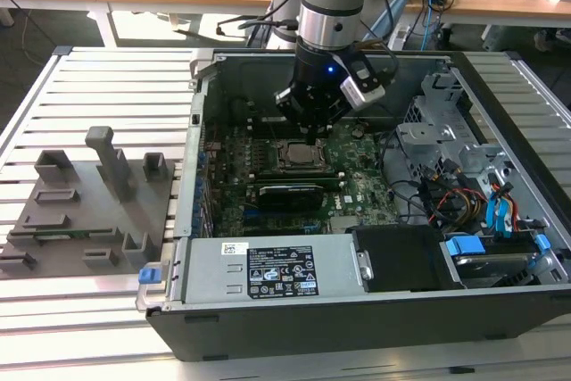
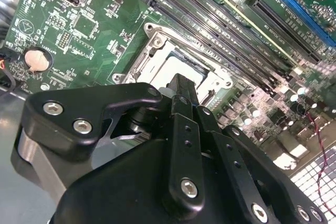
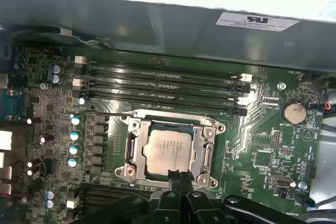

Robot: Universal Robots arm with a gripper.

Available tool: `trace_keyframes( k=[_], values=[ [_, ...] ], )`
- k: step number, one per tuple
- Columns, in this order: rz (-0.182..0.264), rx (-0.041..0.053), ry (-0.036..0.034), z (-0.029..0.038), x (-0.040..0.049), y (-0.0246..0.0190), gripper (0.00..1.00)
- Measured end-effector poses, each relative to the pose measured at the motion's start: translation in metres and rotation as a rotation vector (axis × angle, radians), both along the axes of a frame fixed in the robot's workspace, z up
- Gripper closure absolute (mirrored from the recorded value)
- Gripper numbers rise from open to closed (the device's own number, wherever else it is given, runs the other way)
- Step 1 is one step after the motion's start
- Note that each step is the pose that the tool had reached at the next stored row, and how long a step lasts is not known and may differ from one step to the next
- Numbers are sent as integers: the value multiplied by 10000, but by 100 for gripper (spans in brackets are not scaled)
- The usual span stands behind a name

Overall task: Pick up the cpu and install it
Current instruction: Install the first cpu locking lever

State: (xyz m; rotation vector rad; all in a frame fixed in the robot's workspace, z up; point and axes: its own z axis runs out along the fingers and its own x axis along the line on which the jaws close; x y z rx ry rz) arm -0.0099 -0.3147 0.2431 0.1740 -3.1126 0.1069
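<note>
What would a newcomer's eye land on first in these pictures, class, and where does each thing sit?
First, the black end effector hanging inside the open computer case, just above the motherboard. Next, the silvery cpu lying within the metal-framed socket mid-board, directly under the end effector's tip. In the exterior view, grey fixture blocks stand on the slatted table at that view's left.

a table (image 1: 98, 73) with a top of pale metal slats running side to side carries two things. an open dark computer case (image 1: 357, 318) lies flat on it, covering the middle and the exterior view's right, with its motherboard facing up. toward the exterior view's left, just beside the case, a flat grey fixture plate (image 1: 80, 211) rests on the slats, with several grey plastic blocks standing upright on it.
</note>
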Motion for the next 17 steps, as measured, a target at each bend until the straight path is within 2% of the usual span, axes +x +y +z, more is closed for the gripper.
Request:
trace_keyframes(
  k=[13, 14, 16, 17],
  values=[
    [995, 18, -1, 0, 0, 0, 89],
    [993, 77, -4, 0, 0, 0, 89],
    [858, 408, -21, 0, 0, 0, 89],
    [596, 412, -27, 0, 0, 0, 89]
  ],
)
